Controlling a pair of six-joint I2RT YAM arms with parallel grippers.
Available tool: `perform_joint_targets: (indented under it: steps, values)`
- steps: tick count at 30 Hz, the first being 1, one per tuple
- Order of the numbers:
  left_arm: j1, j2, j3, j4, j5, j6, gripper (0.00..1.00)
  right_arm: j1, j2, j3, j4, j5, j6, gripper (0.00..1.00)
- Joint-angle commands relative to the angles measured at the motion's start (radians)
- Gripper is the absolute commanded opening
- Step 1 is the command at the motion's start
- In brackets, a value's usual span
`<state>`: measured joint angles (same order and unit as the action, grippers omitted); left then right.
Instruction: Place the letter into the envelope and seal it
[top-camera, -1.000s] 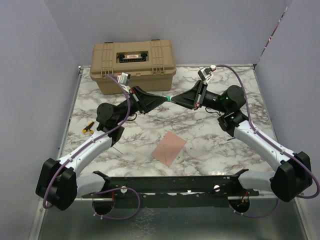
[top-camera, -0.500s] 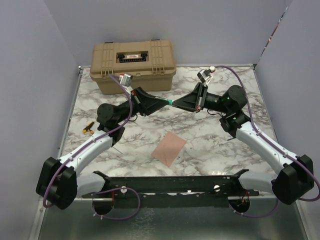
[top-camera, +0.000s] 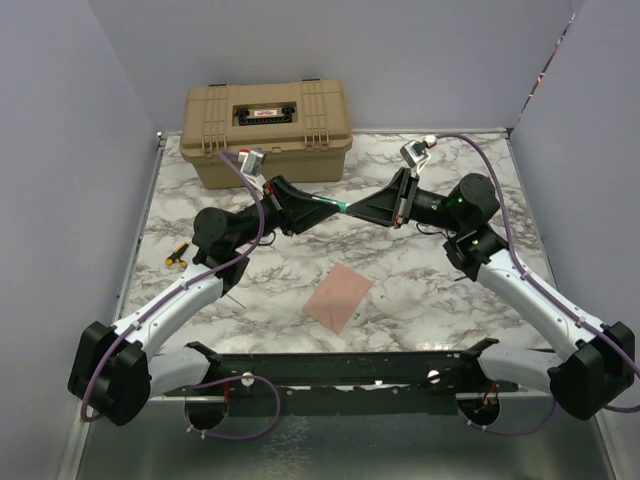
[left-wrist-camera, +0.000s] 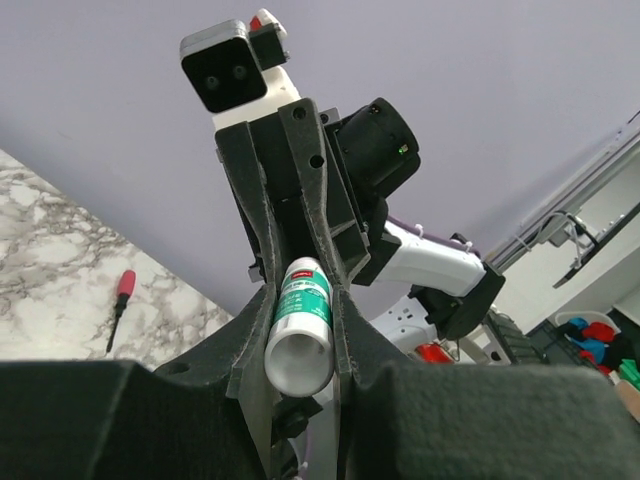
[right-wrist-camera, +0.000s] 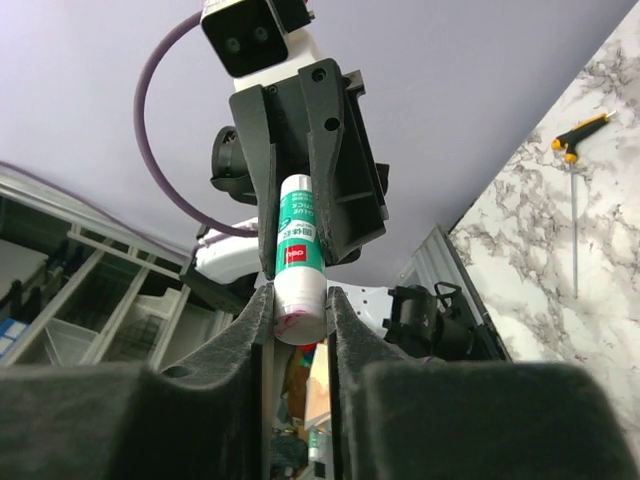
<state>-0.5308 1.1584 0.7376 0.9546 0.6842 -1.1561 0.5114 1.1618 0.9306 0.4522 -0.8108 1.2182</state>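
Top external view: the bench (top-camera: 420, 290) has a white marble-pattern surface with grey veining. Plain lilac-grey walls enclose it on the left, far and right sides. A tan hard case (top-camera: 266, 133), lid shut, stands at the far edge, left of centre. A small screwdriver (top-camera: 176, 256) with a yellow-and-black handle lies near the left edge.

The envelope (top-camera: 338, 296) lies flat on the bench just nearer than centre, between the two arms and closer to their bases than to the case. It is pinkish-brown and set diagonally. Its long axis runs from near-left to far-right, and one corner points toward the base rail. How the flap lies cannot be made out at this size.

Both arms are held above the middle of the bench, well apart from the envelope, with their tips meeting. The left end effector (top-camera: 328, 203) is clenched on one end of a glue stick (top-camera: 339, 204), a white tube with a green label. The right end effector (top-camera: 350, 206) is clenched on the other end. The tube's long axis runs left to right, in line with both sets of fingers and clear of the surface.

Left wrist view: a plain white round end faces the camera, close between the left fingers. Right wrist view: the end facing the camera carries pinkish marks.
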Motion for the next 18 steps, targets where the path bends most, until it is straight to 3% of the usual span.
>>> perform_joint_targets:
  steps: [1, 6, 8, 13, 18]
  values:
    - [-0.019, -0.044, -0.029, -0.15, 0.012, 0.07, 0.0, 0.056, -0.027, -0.037, -0.093, 0.1, -0.06, 0.27]
    - [0.041, -0.1, -0.075, -0.159, -0.037, 0.065, 0.0, 0.034, -0.146, -0.126, -0.092, 0.185, -0.057, 0.66]
    - [0.046, -0.108, -0.088, -0.159, -0.04, 0.064, 0.0, 0.032, -0.187, -0.163, -0.088, 0.224, -0.057, 0.75]
    - [0.048, -0.105, -0.106, -0.109, -0.031, 0.059, 0.0, 0.032, -0.205, -0.2, -0.046, 0.212, -0.046, 0.77]
    - [0.048, -0.113, -0.129, -0.016, -0.016, 0.057, 0.0, 0.033, -0.148, -0.198, 0.032, 0.164, -0.002, 0.7]
